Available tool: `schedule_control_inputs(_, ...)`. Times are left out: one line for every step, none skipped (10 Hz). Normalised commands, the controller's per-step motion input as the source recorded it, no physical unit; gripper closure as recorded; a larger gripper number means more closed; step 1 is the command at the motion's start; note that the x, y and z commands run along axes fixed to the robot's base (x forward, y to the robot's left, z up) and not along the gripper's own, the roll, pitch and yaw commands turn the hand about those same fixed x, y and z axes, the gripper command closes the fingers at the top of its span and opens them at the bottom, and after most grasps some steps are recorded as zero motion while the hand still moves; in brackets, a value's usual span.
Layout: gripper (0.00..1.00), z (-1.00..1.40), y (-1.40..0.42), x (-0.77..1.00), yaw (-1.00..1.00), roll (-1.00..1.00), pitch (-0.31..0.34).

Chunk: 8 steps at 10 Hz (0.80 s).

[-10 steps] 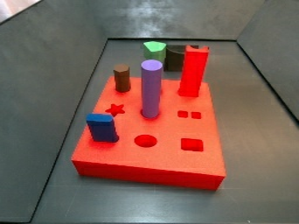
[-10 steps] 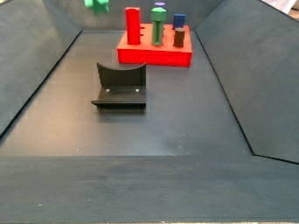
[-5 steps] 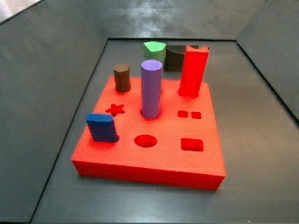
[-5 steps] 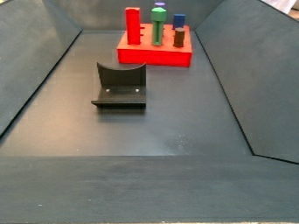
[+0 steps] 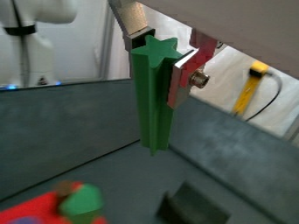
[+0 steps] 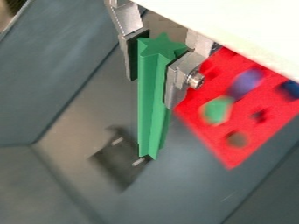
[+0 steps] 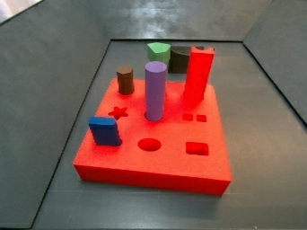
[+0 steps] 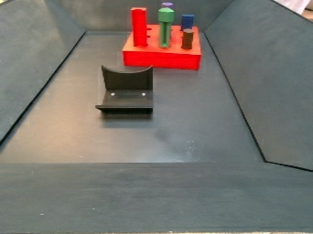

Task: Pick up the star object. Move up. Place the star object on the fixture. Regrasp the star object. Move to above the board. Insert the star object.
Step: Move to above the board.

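In both wrist views my gripper [image 5: 159, 54] [image 6: 155, 61] is shut on the upper end of the star object [image 5: 152, 101] [image 6: 152, 109], a long green rod that hangs straight down from the jaws. Far below its lower end lies the dark fixture [image 6: 121, 159], which also shows in both side views [image 8: 124, 90] [image 7: 180, 59]. The red board [image 7: 168, 163] [image 8: 160, 61] [image 6: 250, 131] sits off to one side, with its star hole [image 7: 118, 112] open. Neither side view shows the gripper or the star object.
On the board stand a purple cylinder [image 7: 156, 90], a tall red pillar [image 7: 199, 72], a blue block [image 7: 104, 131] and a brown short cylinder [image 7: 126, 81]. A bright-green piece [image 7: 159, 51] stands among them. Sloped dark walls ring the floor.
A second ago a green piece showed at the top edge of a side view. It has since risen out of that view. Nothing on the floor has moved.
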Motion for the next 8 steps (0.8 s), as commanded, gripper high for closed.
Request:
schedule_control_inputs(1.0,-0.02,-0.88,-0.84,0.01,-1.0,-0.216)
schedule_control_inputs(1.0,-0.02,-0.56,-0.59,0.0,-1.0,-0.233)
schedule_control_inputs(1.0,-0.01,-0.25,-0.32,-0.01,-1.0,-0.234)
schedule_control_inputs(1.0,-0.01,-0.13,-0.2,-0.03,-1.0,-0.224)
schedule_control_inputs(1.0,-0.01,-0.07,-0.14,-0.03,-0.83,-0.191)
schedule_control_inputs(1.0,-0.01,-0.04,-0.11,-0.03,-0.59,-0.147)
schedule_control_inputs(1.0,0.0,-0.02,-0.08,-0.02,-0.4,-0.106)
schedule_control_inputs(1.0,0.0,0.0,-0.05,-0.01,-0.26,-0.07)
